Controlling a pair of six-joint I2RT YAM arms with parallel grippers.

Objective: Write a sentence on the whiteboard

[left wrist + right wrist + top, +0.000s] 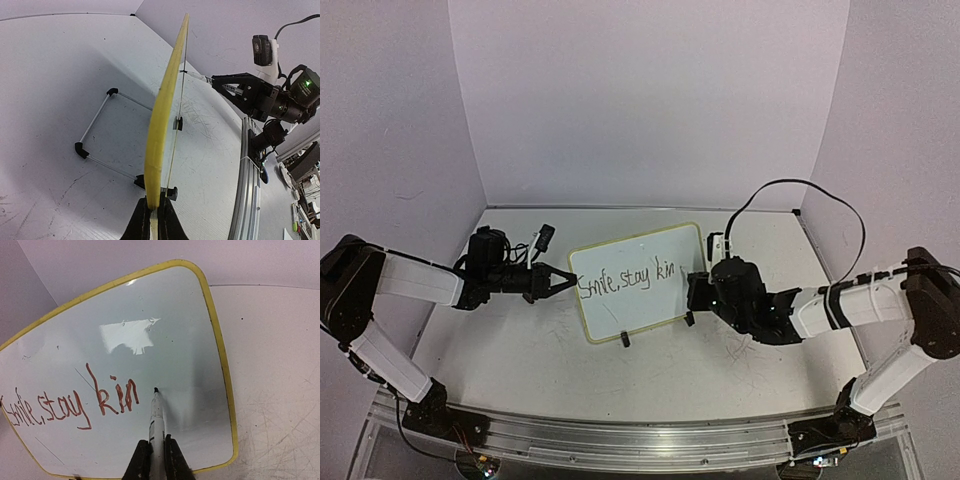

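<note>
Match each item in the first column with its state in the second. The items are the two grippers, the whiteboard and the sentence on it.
Column one:
1 left gripper
2 right gripper
3 whiteboard
4 sentence

Column two:
A reads "Smile, stay kin", unfinished
B shut on a marker, its tip at the board's face
C stands on the table on black feet
D shut on the board's side edge

Pairs: 1-D, 2-B, 3-C, 4-A

Glossy whiteboard [175,315], scuffed matt tabletop [280,415]
</note>
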